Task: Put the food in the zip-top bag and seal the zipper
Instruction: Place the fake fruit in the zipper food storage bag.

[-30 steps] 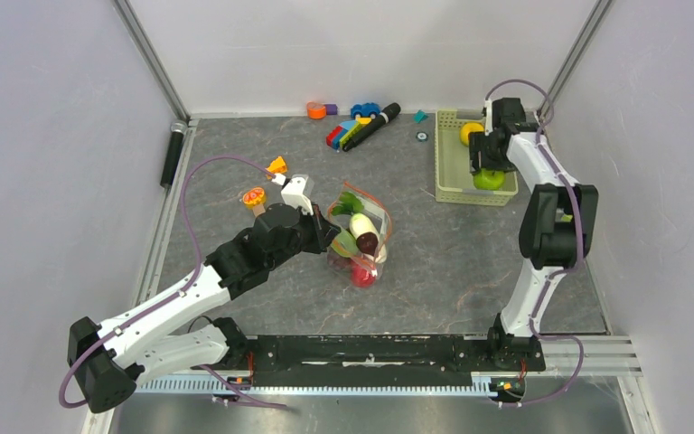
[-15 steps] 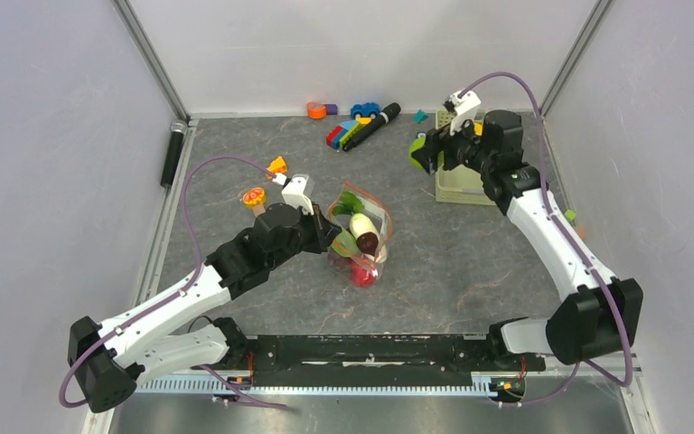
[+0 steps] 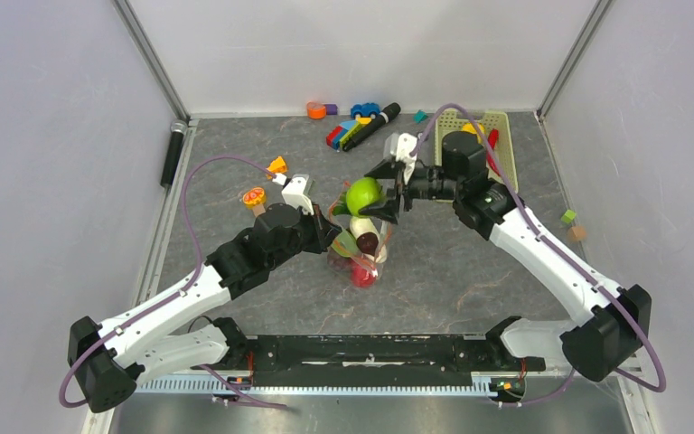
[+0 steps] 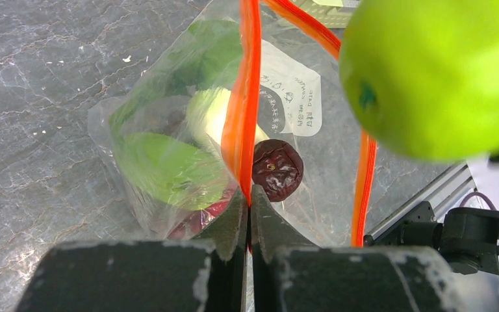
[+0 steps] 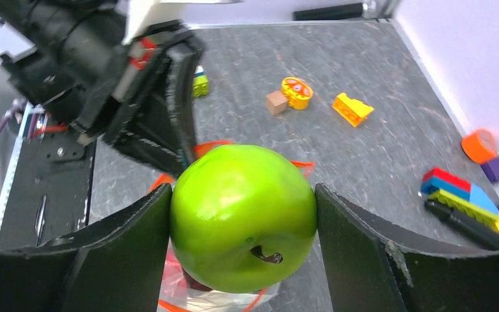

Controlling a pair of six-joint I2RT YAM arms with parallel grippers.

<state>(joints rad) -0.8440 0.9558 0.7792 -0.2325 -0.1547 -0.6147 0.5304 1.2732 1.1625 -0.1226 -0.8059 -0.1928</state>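
Green apple (image 5: 243,218) fills wide-spread right fingers (image 5: 357,253) — left fingers (image 4: 232,226) (closed) pinch zipper (image 4: 247,97).

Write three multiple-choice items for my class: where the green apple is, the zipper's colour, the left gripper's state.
1. The green apple is: A inside the zip-top bag; B in the right gripper, above the bag; C in the left gripper.
2. The zipper is: A red-orange; B blue; C white.
3. The left gripper is: A wide open; B shut on the apple; C shut on the zipper.
Answers: 1 B, it sits gripped over the bag's mouth; 2 A, the strip shows red-orange; 3 C, its jaws pinch the strip.
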